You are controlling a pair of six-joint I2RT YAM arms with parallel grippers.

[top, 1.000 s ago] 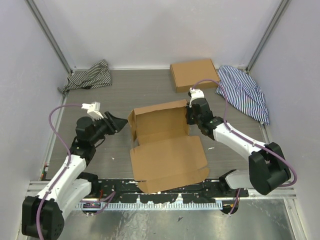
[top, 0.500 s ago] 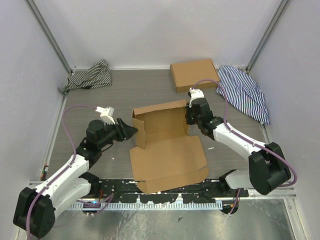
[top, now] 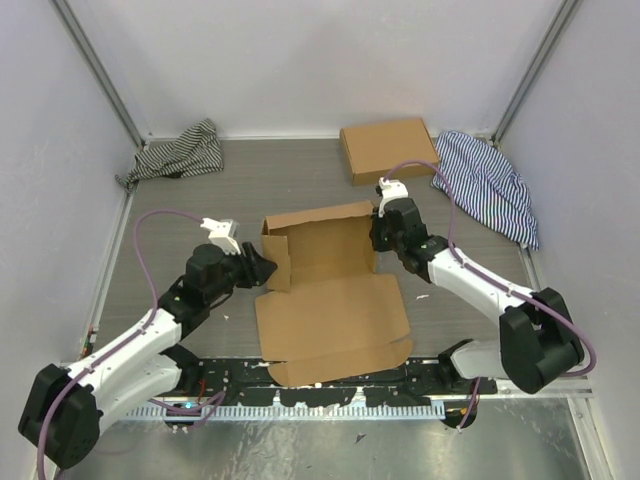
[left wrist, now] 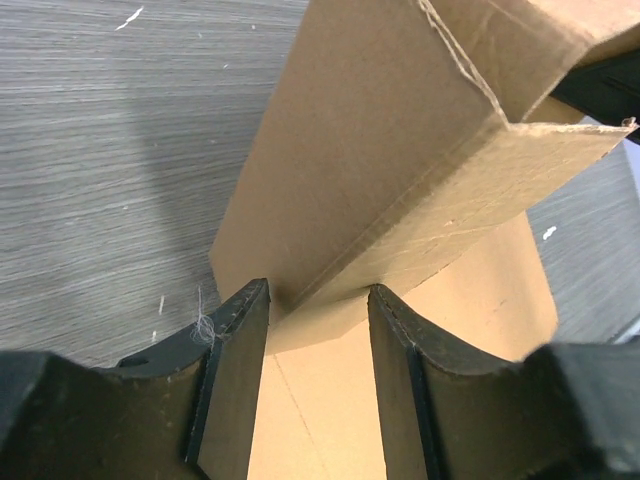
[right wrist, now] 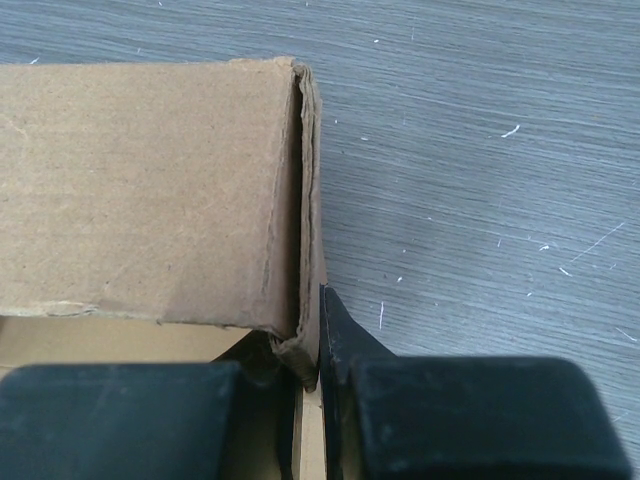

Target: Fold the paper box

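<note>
The paper box [top: 330, 290] lies open at the table's middle, brown cardboard with its back and side walls raised and its lid flat toward the near edge. My left gripper [top: 262, 268] is open at the box's left wall. In the left wrist view the fingertips [left wrist: 255, 295] straddle the lower corner of that wall [left wrist: 400, 150] with a gap on either side. My right gripper [top: 378, 235] is shut on the box's right rear corner. In the right wrist view [right wrist: 312, 370] the jaws pinch the folded wall edge [right wrist: 140, 190].
A second, flat formed cardboard box [top: 388, 148] sits at the back right. Striped cloths lie at the back left [top: 180, 152] and far right [top: 490, 180]. Enclosure walls stand close on three sides. A metal rail [top: 330, 385] runs along the near edge.
My left arm has moved right, from just beside the box to its left wall, and its fingers now straddle that wall. The right gripper has kept its hold on the corner.
</note>
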